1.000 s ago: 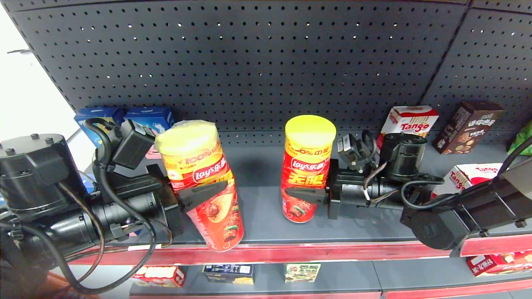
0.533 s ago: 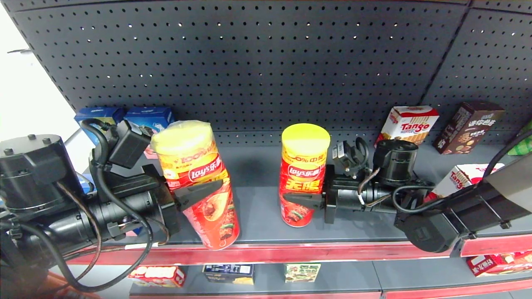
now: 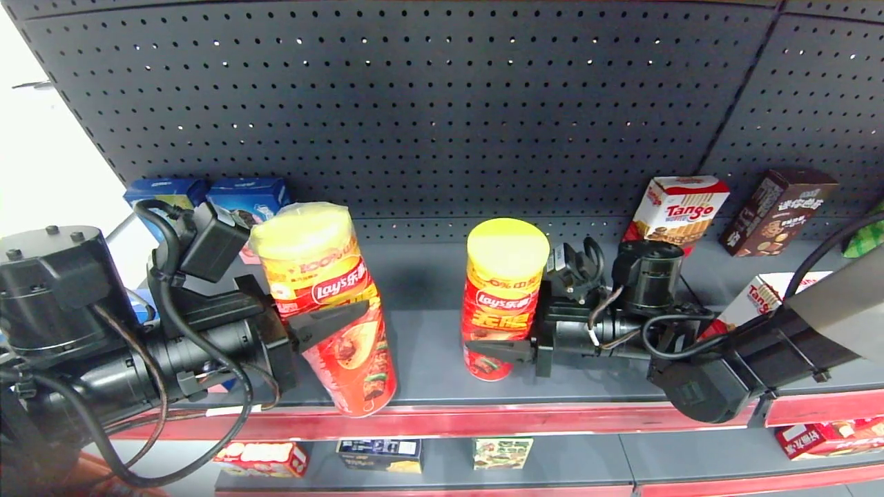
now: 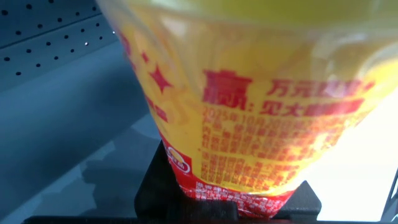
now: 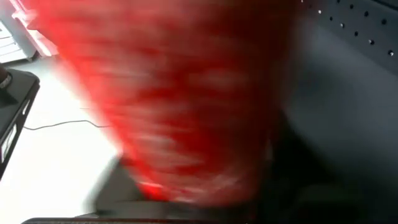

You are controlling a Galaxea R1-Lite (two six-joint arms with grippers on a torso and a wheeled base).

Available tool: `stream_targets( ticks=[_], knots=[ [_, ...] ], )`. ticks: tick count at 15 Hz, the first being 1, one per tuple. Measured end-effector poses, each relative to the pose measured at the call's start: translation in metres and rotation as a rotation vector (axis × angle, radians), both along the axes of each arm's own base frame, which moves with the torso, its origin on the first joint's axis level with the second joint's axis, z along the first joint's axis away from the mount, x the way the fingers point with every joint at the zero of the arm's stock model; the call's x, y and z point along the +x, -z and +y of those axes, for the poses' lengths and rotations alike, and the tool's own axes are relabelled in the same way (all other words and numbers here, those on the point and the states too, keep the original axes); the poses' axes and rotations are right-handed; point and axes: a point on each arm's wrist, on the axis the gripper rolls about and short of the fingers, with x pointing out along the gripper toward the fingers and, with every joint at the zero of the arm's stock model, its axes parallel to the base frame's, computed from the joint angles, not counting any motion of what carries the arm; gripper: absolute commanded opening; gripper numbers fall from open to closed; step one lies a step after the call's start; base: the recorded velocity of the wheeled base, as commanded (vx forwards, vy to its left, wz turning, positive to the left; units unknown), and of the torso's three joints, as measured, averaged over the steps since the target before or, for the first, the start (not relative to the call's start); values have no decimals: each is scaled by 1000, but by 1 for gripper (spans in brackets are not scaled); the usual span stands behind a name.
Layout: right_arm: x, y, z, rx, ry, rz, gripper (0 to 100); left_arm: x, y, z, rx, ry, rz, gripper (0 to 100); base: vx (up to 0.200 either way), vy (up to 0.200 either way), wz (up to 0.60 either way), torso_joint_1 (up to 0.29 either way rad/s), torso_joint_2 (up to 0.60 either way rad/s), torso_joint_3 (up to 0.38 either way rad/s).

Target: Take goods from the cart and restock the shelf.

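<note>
Glossy film crinkles over the left can (image 3: pixel 331 276); right can (image 3: pixel 503 304) wears a smooth plastic lid (image 3: pixel 507 243). Matt perforated metal backboard (image 3: pixel 414 103) at twelve o'clock, shiny red shelf edge (image 3: pixel 518 417) at six.

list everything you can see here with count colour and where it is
chip cans: 2, red and yellow, yellow lids; left can tilted over the front edge of the shelf, right can upright mid-shelf
blue boxes: 2, blue, shelf back left
wafer boxes: 2, white and red, shelf right side
brown box: 1, dark brown, tilted by the pegboard, far right
small boxes: 3, mixed colours, lower shelf
red pack: 1, red, below the shelf, far right
shelf: 1, dark grey, red front strip
pegboard: 1, dark grey, behind the shelf
left gripper: 1, black, jaws shut on left can
right gripper: 1, black, jaws opening around right can
</note>
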Motion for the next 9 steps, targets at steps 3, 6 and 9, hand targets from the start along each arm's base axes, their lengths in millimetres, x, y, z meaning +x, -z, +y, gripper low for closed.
stream_targets(
  ticks=[3, 6, 9],
  knots=[
    [-3, 0, -2, -4, 1, 6, 100, 0, -1, 0, -2, 2, -6, 0, 0, 0, 0, 0, 0, 0],
    [-11, -6, -9, -2, 7, 4, 100, 0, -1, 0, -1, 3, -3, 0, 0, 0, 0, 0, 0, 0],
    [-22, -22, -19, 11, 19, -16, 100, 0, -1, 0, -1, 3, -3, 0, 0, 0, 0, 0, 0, 0]
  ],
)
